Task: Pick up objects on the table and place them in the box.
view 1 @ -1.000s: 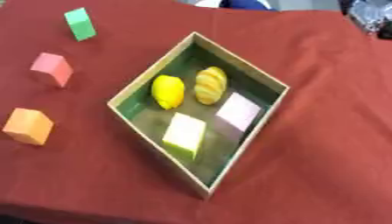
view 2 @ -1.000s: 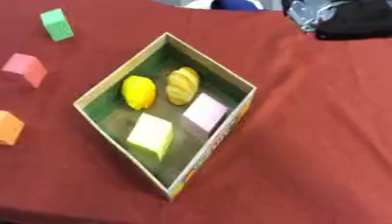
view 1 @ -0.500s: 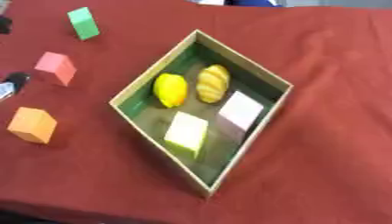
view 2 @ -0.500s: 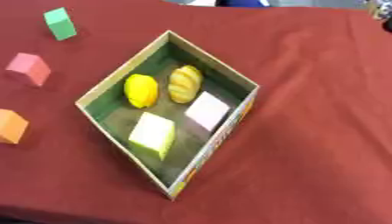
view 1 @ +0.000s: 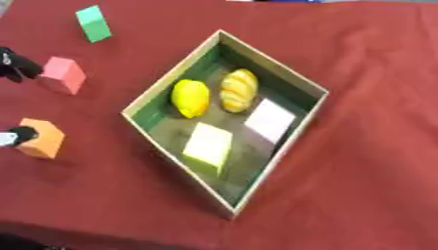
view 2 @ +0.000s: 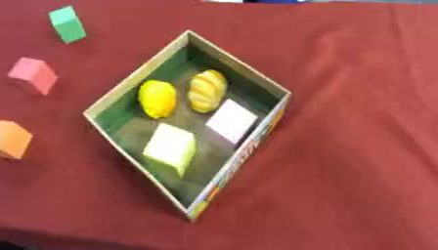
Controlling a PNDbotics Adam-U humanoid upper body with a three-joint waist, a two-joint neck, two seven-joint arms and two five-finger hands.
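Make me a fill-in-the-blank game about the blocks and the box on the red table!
1. Inside the box there are ____ things.
2. The block farthest from the robot on the red cloth is ____ in colour.
3. The lemon lies right beside a ____ bread roll.
4. The black fingertips at the left edge show next to the ____ block and the orange block.

Missing words: four; green; yellow; pink

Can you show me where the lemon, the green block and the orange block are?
lemon (view 1: 190, 97): left eye view, middle of its yellow skin.
green block (view 1: 93, 23): left eye view, its front face.
orange block (view 1: 44, 139): left eye view, its side face.
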